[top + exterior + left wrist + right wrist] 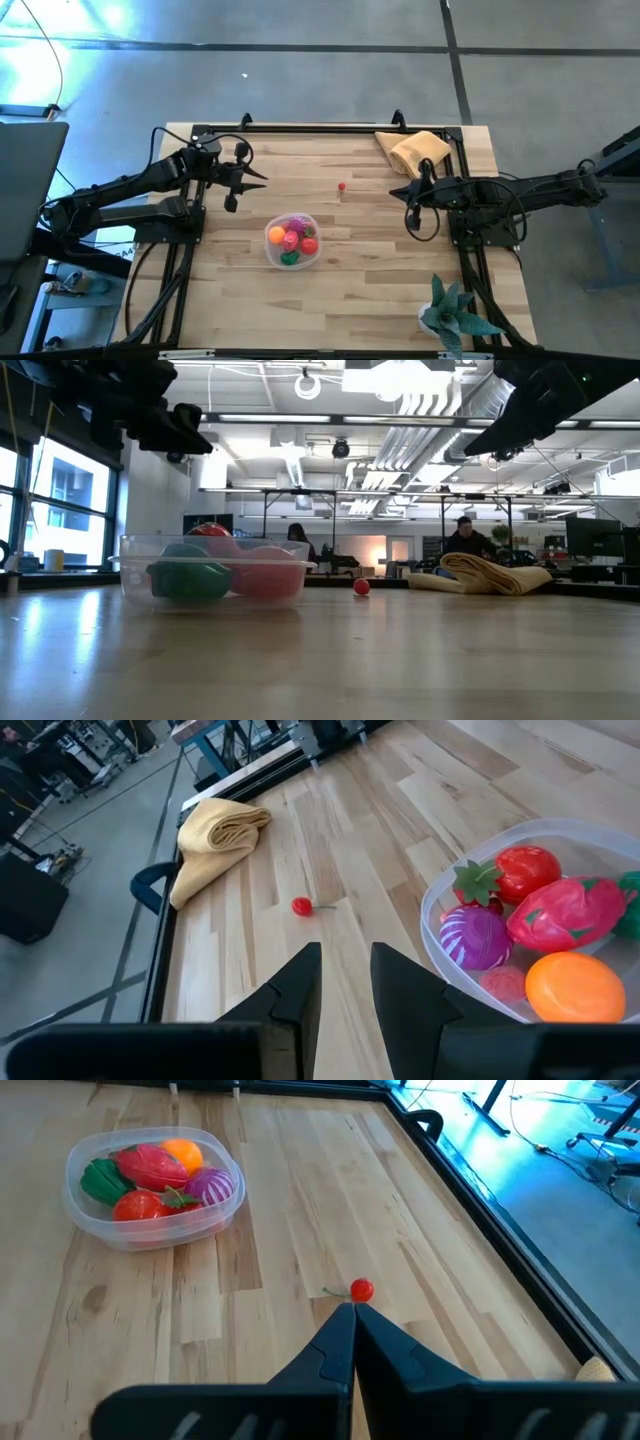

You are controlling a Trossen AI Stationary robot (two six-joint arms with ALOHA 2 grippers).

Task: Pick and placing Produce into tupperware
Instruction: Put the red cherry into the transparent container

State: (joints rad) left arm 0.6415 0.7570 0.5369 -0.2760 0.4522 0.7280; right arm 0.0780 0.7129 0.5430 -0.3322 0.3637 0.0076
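Tupperware point(215, 572) of produce point(150, 1168) nearest, upright; left claw point(345, 982) slightly spread, right claw point(353, 1342) pressed together.

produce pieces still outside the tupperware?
1: a small red piece lies alone on the table, between the tupperware and the tan cloth. All other visible produce sits in the tupperware; the plant could hide more.

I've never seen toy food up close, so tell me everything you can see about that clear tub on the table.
The tub is a small, round, clear plastic container with a see-through rim, upright and lidless on the wooden table. Inside are toy produce: a red tomato, a purple onion, an orange ball, a pinkish-red piece and a green one. No fingers touch it.
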